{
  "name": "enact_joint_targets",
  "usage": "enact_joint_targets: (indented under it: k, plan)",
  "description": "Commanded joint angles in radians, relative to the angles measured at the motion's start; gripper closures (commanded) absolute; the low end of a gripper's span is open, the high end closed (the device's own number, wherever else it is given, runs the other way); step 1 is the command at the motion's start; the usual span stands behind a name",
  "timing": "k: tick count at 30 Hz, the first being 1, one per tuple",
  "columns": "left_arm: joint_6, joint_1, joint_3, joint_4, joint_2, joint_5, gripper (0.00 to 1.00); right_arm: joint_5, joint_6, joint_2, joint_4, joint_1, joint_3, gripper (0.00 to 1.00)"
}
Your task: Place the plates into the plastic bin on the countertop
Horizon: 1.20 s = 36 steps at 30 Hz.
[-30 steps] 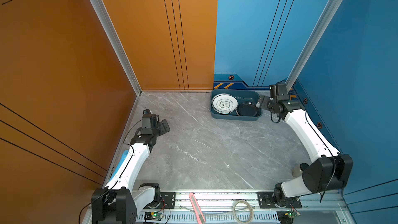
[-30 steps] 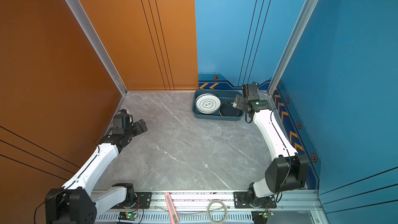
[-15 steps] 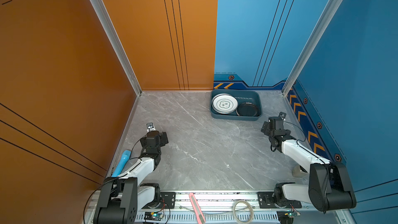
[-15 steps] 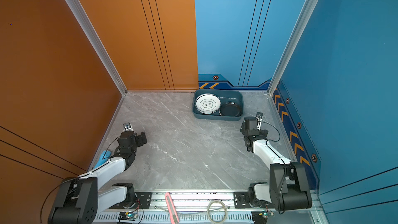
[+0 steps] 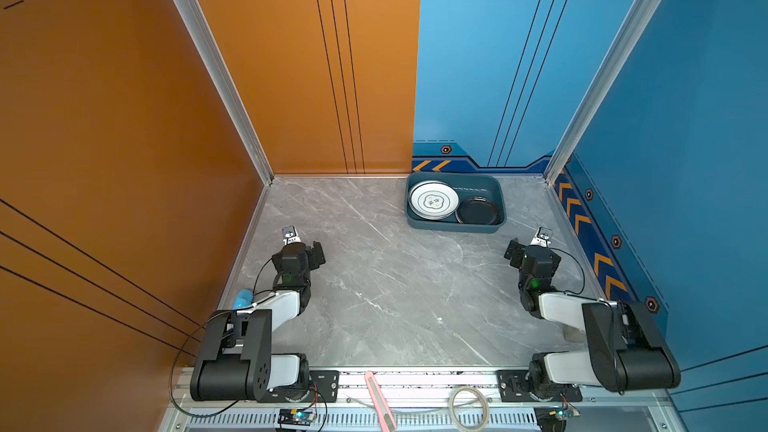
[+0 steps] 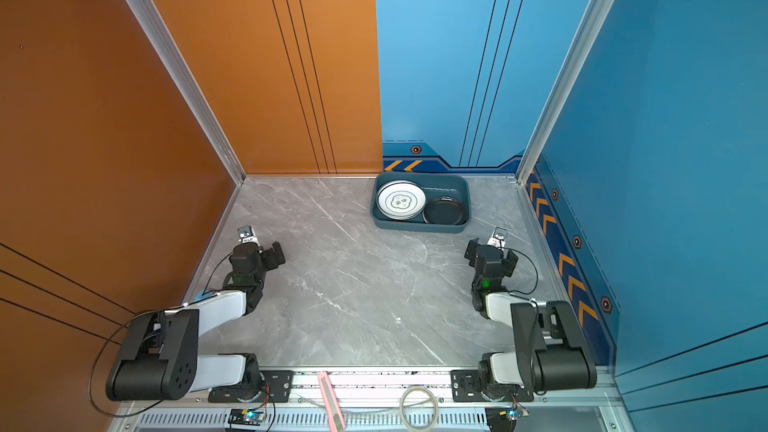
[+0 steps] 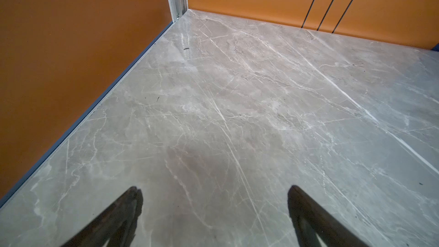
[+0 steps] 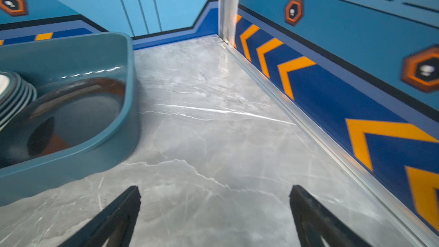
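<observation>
The plastic bin point(image 5: 455, 226) point(image 6: 419, 227) stands at the back of the countertop point(image 5: 395, 292), right of the middle. In it lie the plates: a stack topped by a white plate with a black quatrefoil point(image 5: 434, 200) point(image 6: 401, 200), and beside it a black plate point(image 5: 478, 210) point(image 6: 444, 211). My left gripper point(image 5: 307, 249) point(image 7: 215, 191) hangs open over bare marble near the left wall. My right gripper point(image 5: 528, 249) point(image 8: 213, 190) is open and empty, just in front of the bin's right corner point(image 8: 128, 67). The right wrist view shows the black plate point(image 8: 78, 112) and the stack's edges point(image 8: 14, 91).
Orange wall panels close the left and back left, blue panels the back right and right, with aluminium posts in the corners. A pink box cutter point(image 5: 380, 401) and a cable coil point(image 5: 467, 405) lie on the front rail. A small blue object point(image 5: 242, 298) sits by the left arm.
Both arms have drawn back toward the front and folded low. The right gripper has left the bin's right side. The plates in the bin have not moved.
</observation>
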Motion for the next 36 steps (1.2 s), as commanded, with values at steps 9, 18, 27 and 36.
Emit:
enact_joint_targets:
  k: [9,18,27,36]
  plan:
    - [-0.006,0.024,-0.043,0.048,-0.064,0.019,0.02,-0.116,-0.071,0.098,0.086,0.000,0.039,0.00]
    - [0.091,0.005,0.010,0.228,0.126,0.091,0.02,-0.114,-0.075,0.103,0.109,0.001,0.035,0.00]
    - [0.167,-0.072,0.006,0.315,0.220,0.038,0.02,-0.115,-0.073,0.102,0.104,0.000,0.037,0.00]
    - [0.191,-0.093,-0.003,0.342,0.225,0.036,0.02,-0.115,-0.074,0.102,0.104,0.001,0.036,0.00]
